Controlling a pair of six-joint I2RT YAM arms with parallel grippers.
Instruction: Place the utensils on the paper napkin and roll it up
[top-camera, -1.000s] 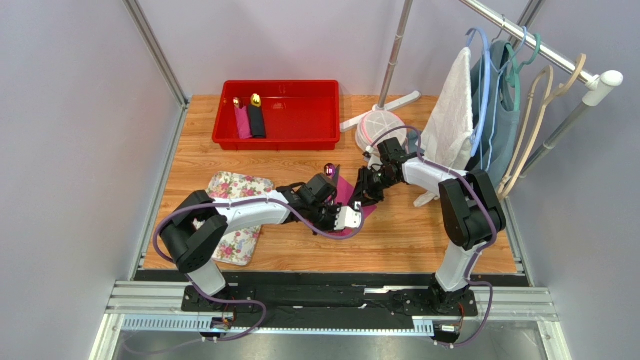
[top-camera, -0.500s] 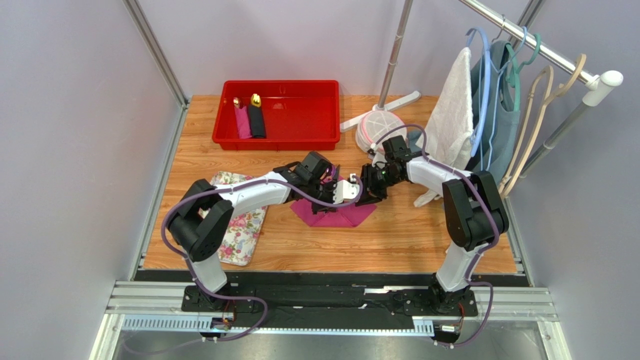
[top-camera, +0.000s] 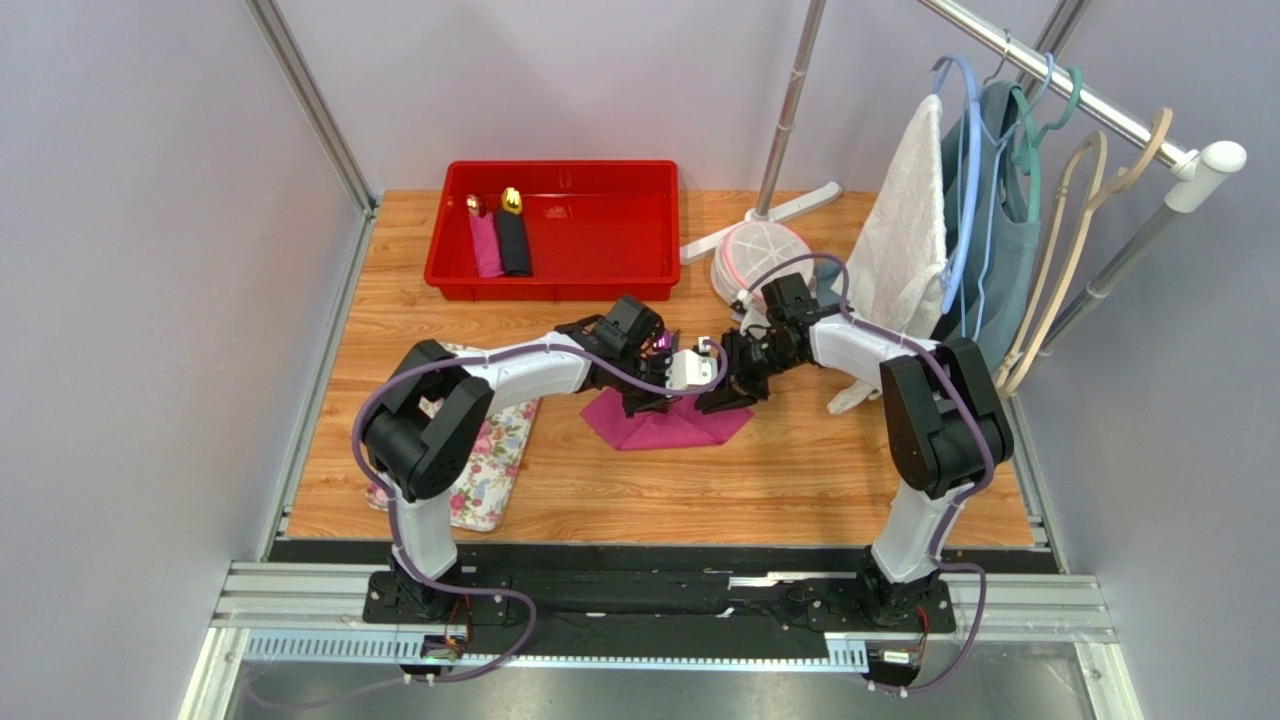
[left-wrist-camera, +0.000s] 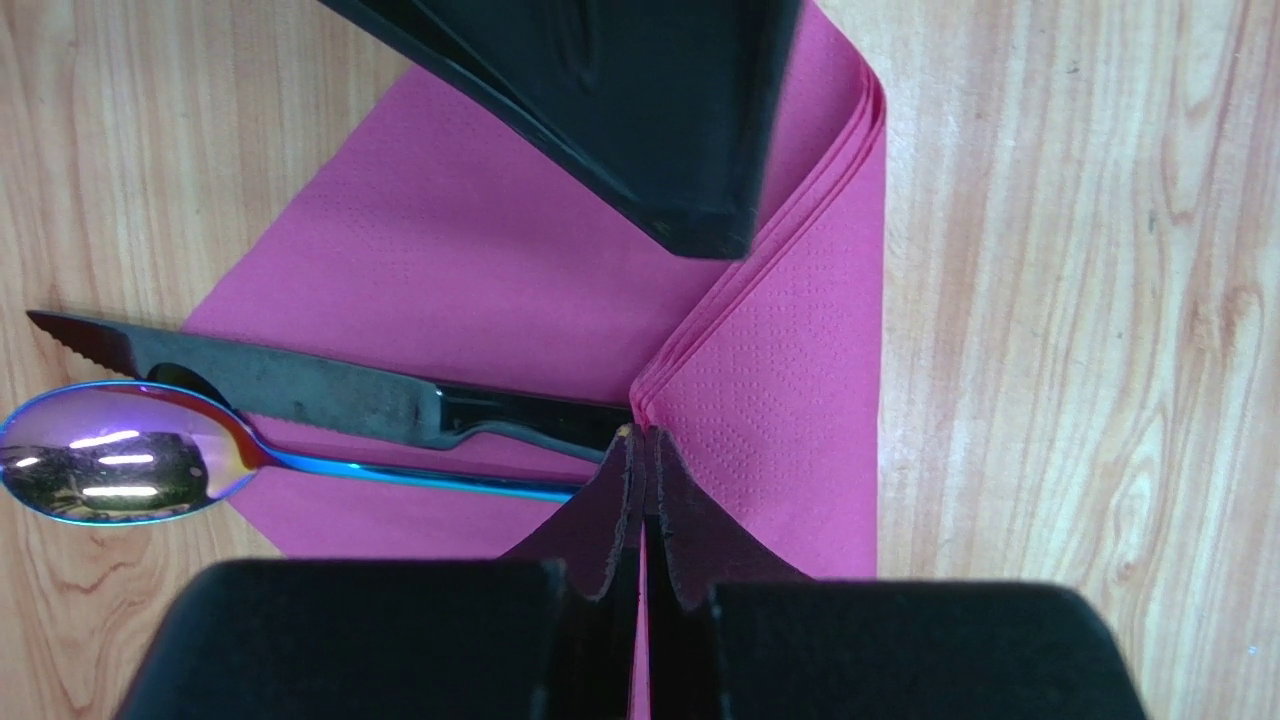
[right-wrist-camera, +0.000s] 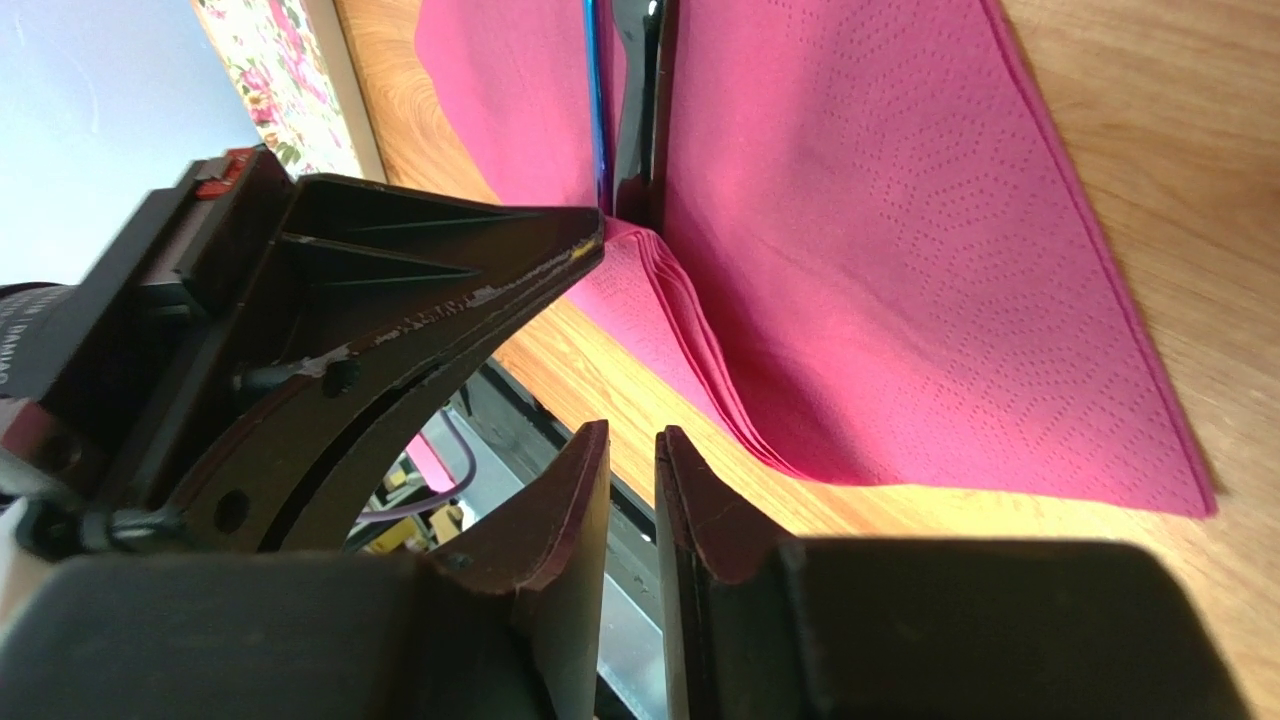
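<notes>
Nearest, low-centre in the top view, the paper napkin (top-camera: 669, 428) lay folded on the desk (top-camera: 842, 480). Just above it the pincers sat close together. The left pincer (left-wrist-camera: 643, 458) was clenched on the napkin's fold. The right pincer (right-wrist-camera: 631, 435) was closed to a slit w/ nothing btwn, beside the stacked edge. The utensils (left-wrist-camera: 346, 393) lay w/ handles at the left pincer's tips, long axis running to the back, heads past the napkin's corner. Left arm nearer; the roll probably goes across that axis.
</notes>
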